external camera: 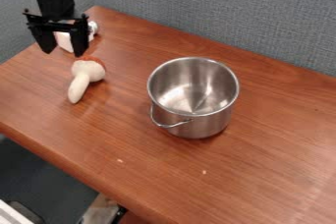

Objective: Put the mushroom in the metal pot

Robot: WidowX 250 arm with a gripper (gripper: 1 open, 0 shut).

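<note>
While the end effector (63, 43) hangs wide open, gripping nothing, the mushroom (85, 77) lies near it, camera-side.

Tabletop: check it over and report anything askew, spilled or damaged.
Nothing stands out. The metal pot sits upright, and I see no spill or damage. The mushroom lies on its side on the wood, cap away from the camera, which looks ordinary for a toy awaiting pickup.
</note>
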